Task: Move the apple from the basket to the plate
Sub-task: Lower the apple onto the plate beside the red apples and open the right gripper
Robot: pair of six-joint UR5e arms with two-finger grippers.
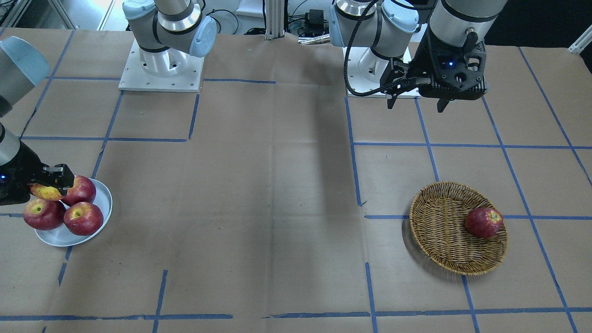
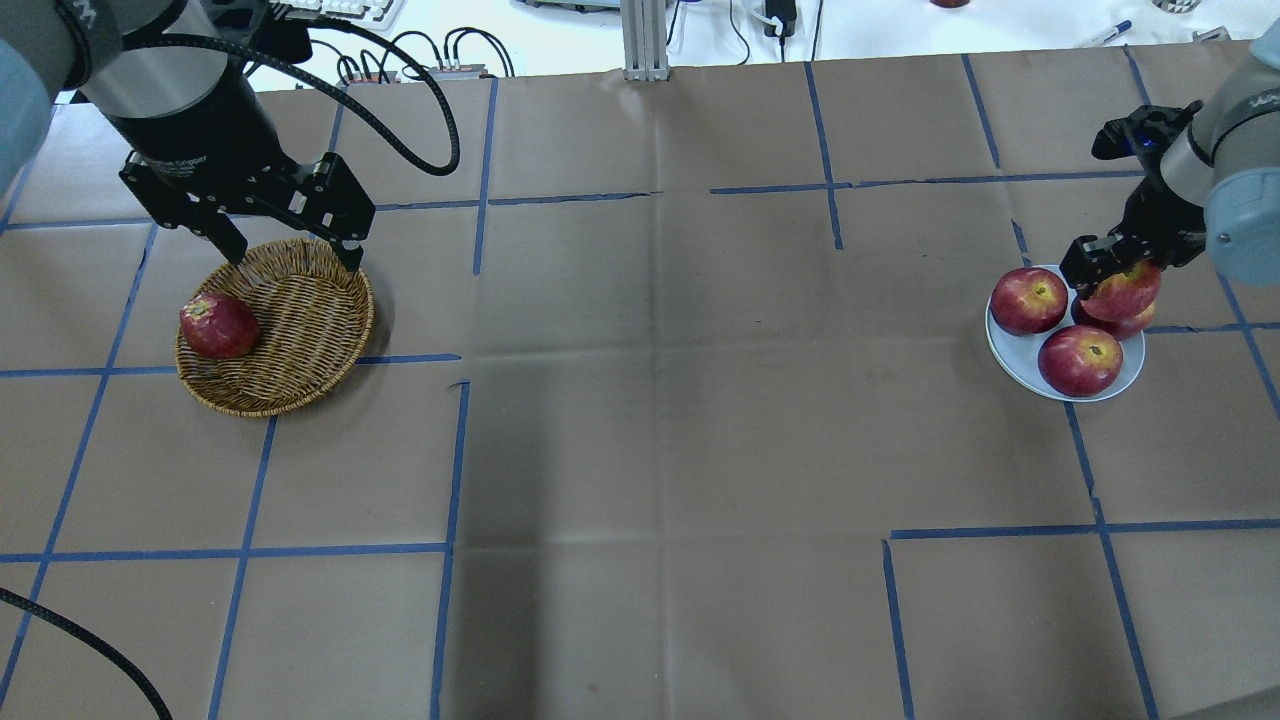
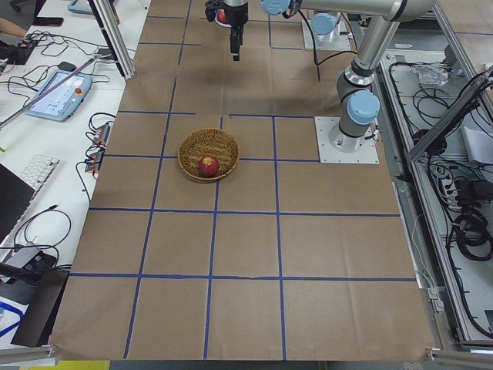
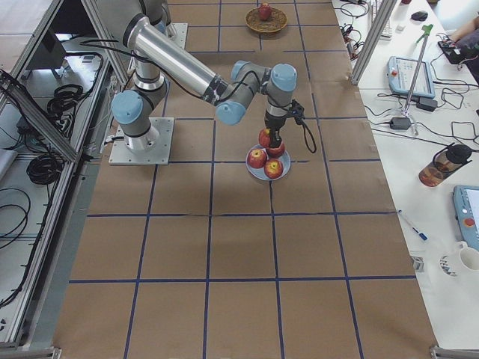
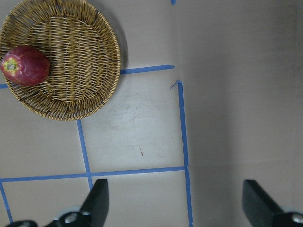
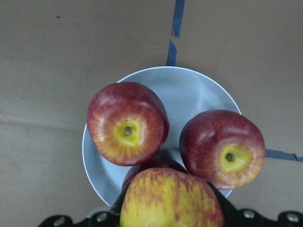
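The pale, yellow-and-red streaked apple [image 6: 171,201] is held in my shut right gripper [image 2: 1110,262], just above the small white plate [image 2: 1003,350]. It also shows in the front view [image 1: 45,191], over the plate [image 1: 105,203]. Three darker red apples lie on the plate, one [image 2: 1115,322] right under the held apple. My left gripper [image 2: 297,258] is open and empty, hovering high over the table, short of the wicker basket [image 2: 300,330]. The left wrist view shows the basket [image 5: 80,61] well ahead of the open fingers.
One dark red apple [image 2: 218,325] lies in the basket, also seen in the left wrist view [image 5: 26,65]. Three red apples [image 6: 127,124] [image 6: 222,149] fill most of the plate [image 6: 189,90]. Brown paper with blue tape lines covers the table.
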